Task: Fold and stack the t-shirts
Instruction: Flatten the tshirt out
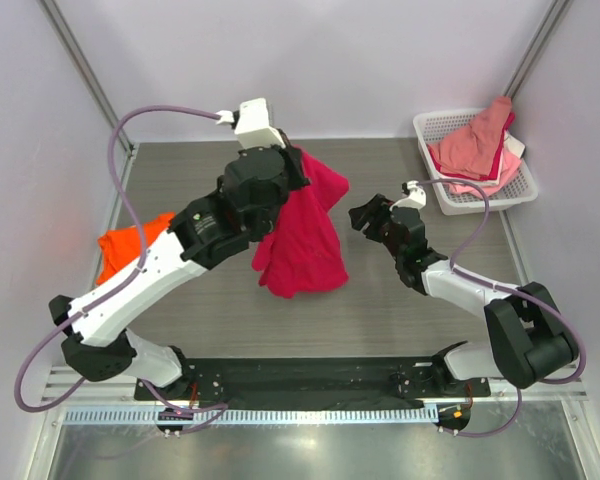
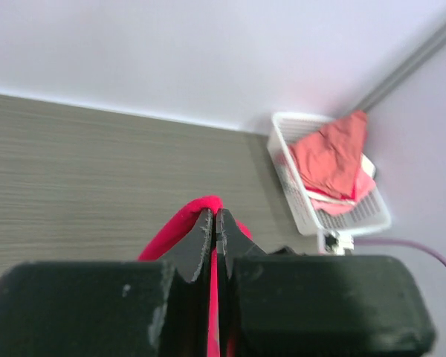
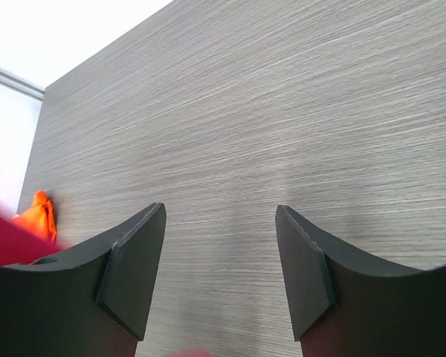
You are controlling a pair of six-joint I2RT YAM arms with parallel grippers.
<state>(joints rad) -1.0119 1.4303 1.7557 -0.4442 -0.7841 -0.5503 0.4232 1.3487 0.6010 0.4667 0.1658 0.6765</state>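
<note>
**Left fingers clenched on the crimson t-shirt, which hung over the table.**
The right fingers stood released just beside the cloth and would do best to take a free corner and spread it flat. The orange t-shirt lay under the left arm, and the basket sat well apart.

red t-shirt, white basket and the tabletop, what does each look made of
The red t-shirt looks like soft matte knit fabric, likely cotton: it hangs limp in folds from the left pincer. The white basket looks like moulded plastic, slightly glossy, judging by its open lattice walls. The table has a matte grey wood-grain finish with fine streaks, probably laminate, though real wood cannot be ruled out.
</note>
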